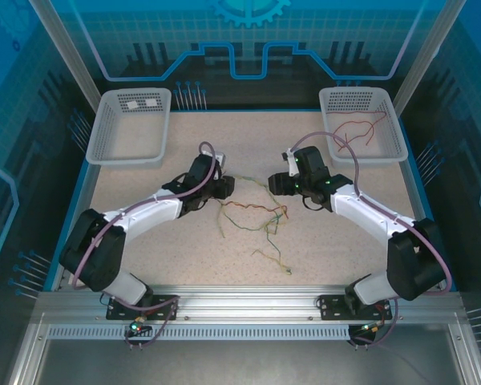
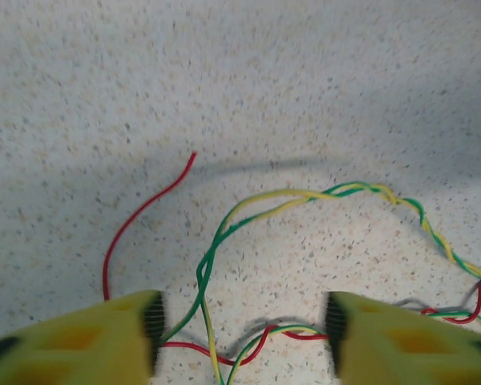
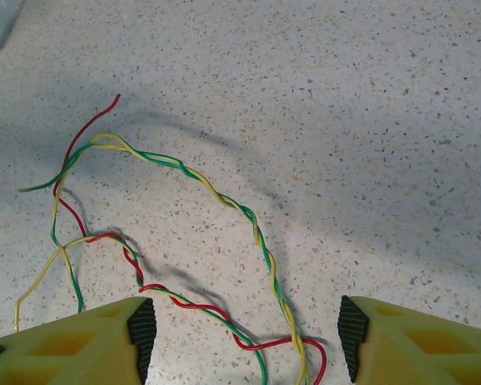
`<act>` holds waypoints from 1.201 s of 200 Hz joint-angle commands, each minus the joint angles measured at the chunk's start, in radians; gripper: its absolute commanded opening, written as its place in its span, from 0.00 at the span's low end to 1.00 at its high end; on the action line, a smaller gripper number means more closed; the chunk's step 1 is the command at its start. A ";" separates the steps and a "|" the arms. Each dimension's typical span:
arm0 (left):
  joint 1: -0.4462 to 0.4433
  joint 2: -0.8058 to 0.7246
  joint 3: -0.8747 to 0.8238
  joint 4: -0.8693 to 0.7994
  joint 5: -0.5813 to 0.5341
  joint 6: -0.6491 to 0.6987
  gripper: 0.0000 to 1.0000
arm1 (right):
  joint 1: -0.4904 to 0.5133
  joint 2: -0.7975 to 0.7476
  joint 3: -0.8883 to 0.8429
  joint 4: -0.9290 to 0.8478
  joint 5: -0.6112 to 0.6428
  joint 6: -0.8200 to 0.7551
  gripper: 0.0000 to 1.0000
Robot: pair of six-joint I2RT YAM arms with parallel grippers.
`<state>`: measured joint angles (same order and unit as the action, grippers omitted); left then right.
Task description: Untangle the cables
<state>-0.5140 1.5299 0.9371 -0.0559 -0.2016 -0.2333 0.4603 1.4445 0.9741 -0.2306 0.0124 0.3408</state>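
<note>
- Now both arms are reaching inward, low over the bench (image 1: 184,261).
- Left claw (image 2: 242,325) is standing wide, straddling the cables (image 2: 293,194).
- Right claw (image 3: 247,333) is gaping wide over that tangle, lying midway between side edges.

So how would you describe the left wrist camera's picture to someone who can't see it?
Red, yellow and green cables lie tangled on a speckled table, seen from close above between the left gripper's two open yellow fingers. A yellow and green pair twists in an arc toward the right, and a red cable's loose end curves up on the left.
</note>
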 commanded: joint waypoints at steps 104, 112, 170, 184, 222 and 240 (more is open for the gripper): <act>0.034 0.330 0.202 -0.039 0.076 0.100 0.52 | 0.024 -0.081 -0.041 0.038 0.039 0.016 0.69; 0.034 0.338 0.204 -0.036 0.073 0.103 0.46 | 0.023 -0.086 -0.045 0.042 0.040 0.018 0.69; 0.032 0.252 0.198 -0.055 0.074 0.072 0.07 | 0.024 -0.089 -0.046 0.043 0.027 0.023 0.70; 0.032 0.204 0.195 -0.067 0.071 0.059 0.02 | 0.025 -0.087 -0.048 0.047 0.027 0.023 0.70; 0.030 0.075 0.189 -0.100 0.107 0.027 0.00 | 0.034 -0.096 -0.056 0.074 0.012 0.009 0.70; 0.030 0.019 0.174 -0.106 0.125 0.017 0.00 | 0.045 -0.116 -0.072 0.100 0.014 -0.008 0.71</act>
<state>-0.4870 1.6302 1.1103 -0.1314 -0.1257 -0.1799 0.4767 1.3708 0.9226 -0.1856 0.0368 0.3569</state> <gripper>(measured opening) 0.081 0.705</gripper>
